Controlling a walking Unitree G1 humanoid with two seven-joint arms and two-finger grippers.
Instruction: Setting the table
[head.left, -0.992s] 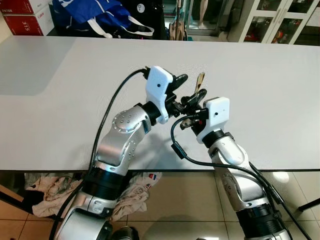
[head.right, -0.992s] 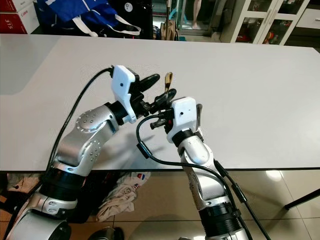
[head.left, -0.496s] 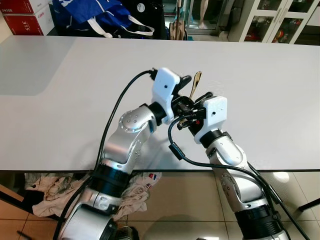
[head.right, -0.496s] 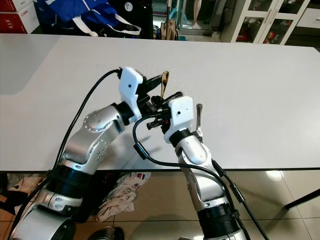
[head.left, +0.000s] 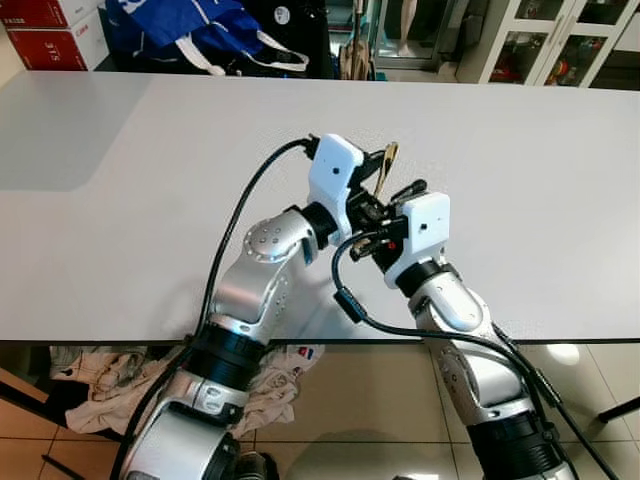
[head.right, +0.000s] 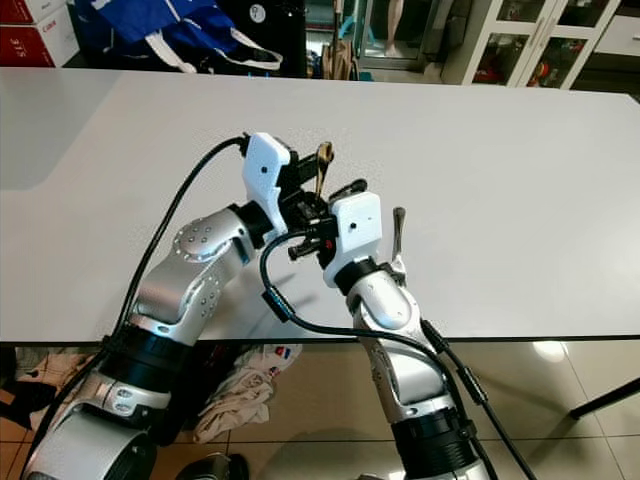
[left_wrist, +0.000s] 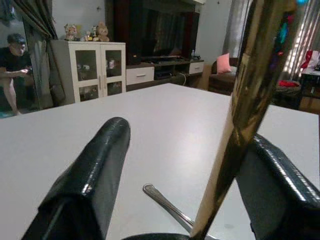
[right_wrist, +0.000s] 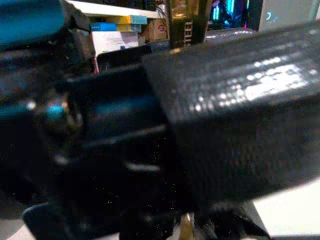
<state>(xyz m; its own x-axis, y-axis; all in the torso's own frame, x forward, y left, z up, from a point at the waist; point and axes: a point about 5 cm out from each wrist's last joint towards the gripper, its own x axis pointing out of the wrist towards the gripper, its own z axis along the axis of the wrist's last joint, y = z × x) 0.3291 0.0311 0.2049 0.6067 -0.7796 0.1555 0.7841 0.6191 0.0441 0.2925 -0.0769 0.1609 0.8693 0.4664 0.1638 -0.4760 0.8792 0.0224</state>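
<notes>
Above the wide white tabletop, both grippers meet mid-handover around an upright slim golden utensil, left gripper spread, right gripper's grip unclear; next, left gripper closes.

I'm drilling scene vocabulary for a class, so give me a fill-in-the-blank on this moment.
1. The upright utensil between the left claw and the right claw is ____ in colour.
2. A silver utensil lies flat on the ____.
3. The bag beyond the far edge is ____.
Missing words: gold; table; blue.
</notes>
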